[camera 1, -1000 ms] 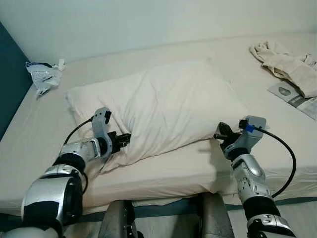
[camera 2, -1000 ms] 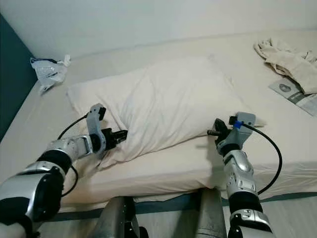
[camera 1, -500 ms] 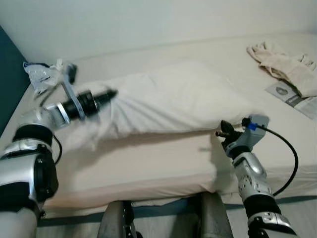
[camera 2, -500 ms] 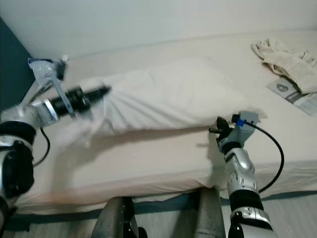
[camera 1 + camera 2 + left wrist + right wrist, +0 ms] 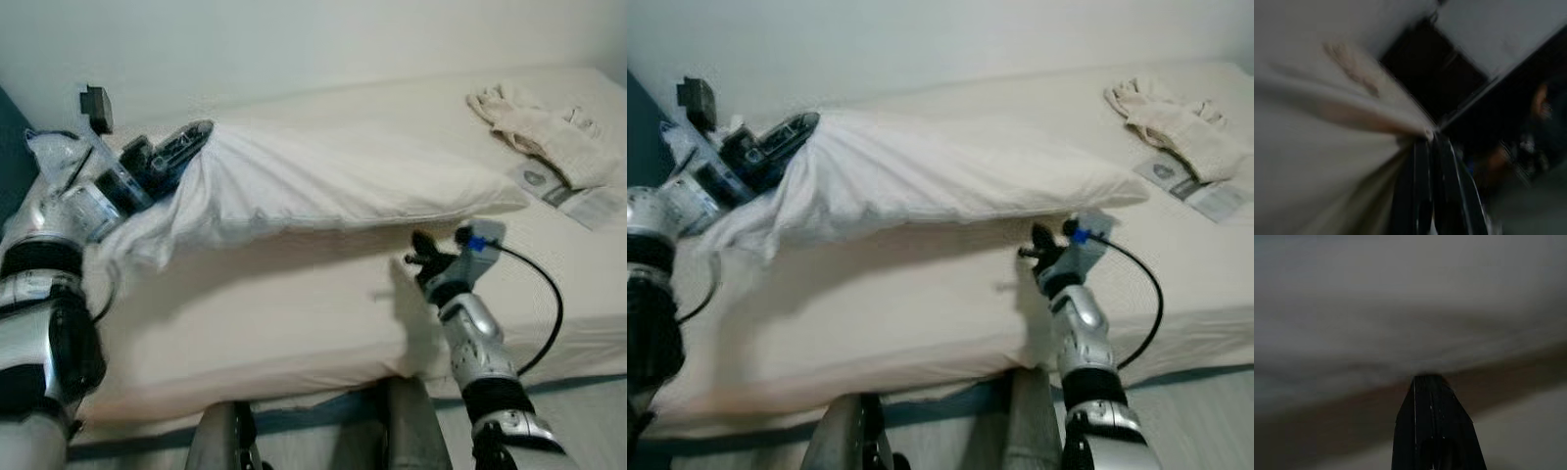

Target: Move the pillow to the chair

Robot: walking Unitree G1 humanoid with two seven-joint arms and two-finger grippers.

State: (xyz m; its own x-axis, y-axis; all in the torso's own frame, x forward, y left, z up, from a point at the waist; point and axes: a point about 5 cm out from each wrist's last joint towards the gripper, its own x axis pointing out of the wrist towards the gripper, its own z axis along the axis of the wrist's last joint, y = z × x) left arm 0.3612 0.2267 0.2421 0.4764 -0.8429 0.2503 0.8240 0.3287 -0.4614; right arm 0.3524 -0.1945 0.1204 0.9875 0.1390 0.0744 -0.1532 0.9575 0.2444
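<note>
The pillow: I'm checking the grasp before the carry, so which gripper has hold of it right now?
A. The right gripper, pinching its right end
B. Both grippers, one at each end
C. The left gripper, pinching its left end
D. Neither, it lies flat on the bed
C: the left gripper is clamped on the bunched left end of the pillow, lifting it, while the right gripper sits below its edge with its fingers together, holding nothing.

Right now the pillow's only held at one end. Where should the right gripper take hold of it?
Probably the pillow's free right corner, coming in from the bed's front edge. The left gripper has the left end pinched and raised, so the pillow sags along its length and that corner still rests on the bed. The right gripper sits just below that edge, shut.
</note>
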